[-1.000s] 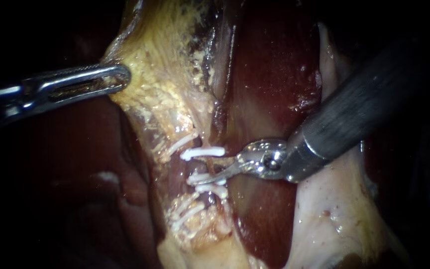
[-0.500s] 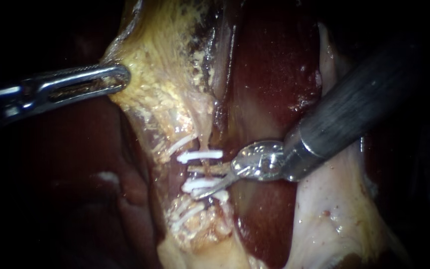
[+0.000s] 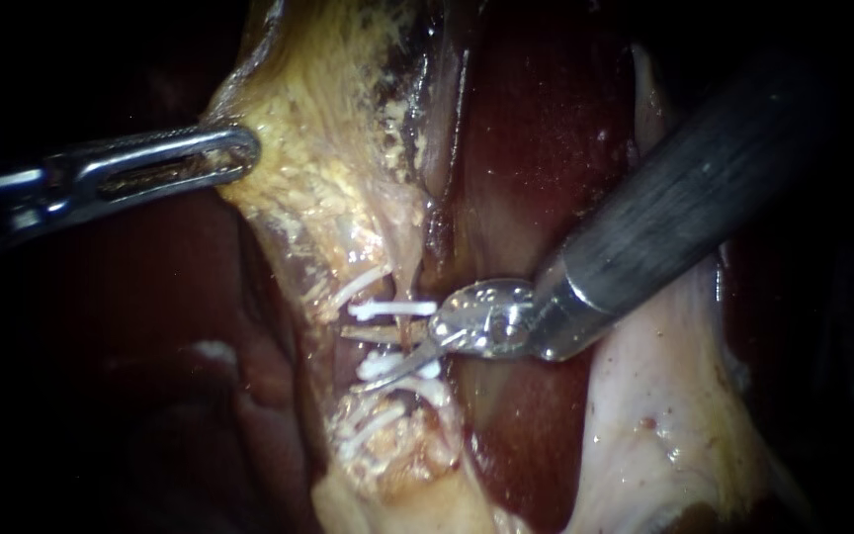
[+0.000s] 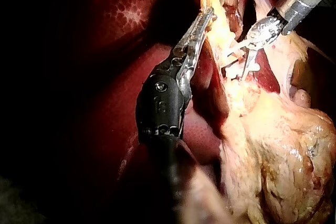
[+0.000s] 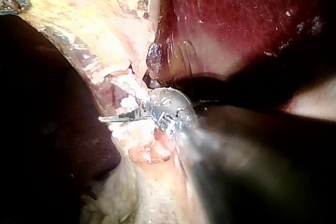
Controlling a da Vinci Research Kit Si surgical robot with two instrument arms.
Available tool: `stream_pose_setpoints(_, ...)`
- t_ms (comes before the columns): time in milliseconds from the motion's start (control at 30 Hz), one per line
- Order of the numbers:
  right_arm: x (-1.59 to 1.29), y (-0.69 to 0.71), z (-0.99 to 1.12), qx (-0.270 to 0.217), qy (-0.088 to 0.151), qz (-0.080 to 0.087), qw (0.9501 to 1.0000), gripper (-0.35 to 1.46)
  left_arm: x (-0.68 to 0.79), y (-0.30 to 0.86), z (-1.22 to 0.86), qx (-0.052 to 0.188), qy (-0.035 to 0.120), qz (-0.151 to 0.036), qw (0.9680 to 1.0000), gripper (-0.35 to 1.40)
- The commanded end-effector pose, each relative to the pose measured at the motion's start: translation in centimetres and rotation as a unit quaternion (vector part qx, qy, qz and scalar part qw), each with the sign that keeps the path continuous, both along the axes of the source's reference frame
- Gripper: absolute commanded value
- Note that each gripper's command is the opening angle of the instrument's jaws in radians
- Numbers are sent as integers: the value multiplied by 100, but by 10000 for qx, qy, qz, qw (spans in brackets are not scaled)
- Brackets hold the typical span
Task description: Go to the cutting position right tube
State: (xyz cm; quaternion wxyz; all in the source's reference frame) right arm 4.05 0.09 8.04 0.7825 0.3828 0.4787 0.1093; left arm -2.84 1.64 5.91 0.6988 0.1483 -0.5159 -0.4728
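A thin pale tube (image 3: 405,293) runs down the yellowish tissue and carries white clips: one above (image 3: 392,309) and two below (image 3: 387,368). My right instrument (image 3: 380,354) comes in from the upper right. Its blades are open and lie across the tube in the gap between the upper and lower clips. In the right wrist view the blades (image 5: 122,116) point at the same clipped spot. My left instrument (image 3: 212,156) is shut on the fatty edge of the gallbladder (image 3: 318,188) and holds it to the left; its jaws (image 4: 198,27) also show in the left wrist view.
Dark red liver (image 3: 536,148) lies behind the tube and to the lower left (image 3: 150,376). A pale sheet of tissue (image 3: 664,415) hangs under the right shaft. More white clips (image 3: 368,425) sit on tissue lower down.
My right instrument has slid left and slightly up, so its open blades now reach farther across the tube between the clips. The left instrument has held still.
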Motion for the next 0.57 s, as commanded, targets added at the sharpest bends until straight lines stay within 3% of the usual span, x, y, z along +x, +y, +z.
stream_pose_setpoints(33,0,1,-1,29,-15,1,10000,137,0,0,0,2,-1,0,10000,-35)
stream_pose_setpoints(567,-1,1,0,85,-20,-23,10000,137,0,1,2,1,-1,0,10000,-35)
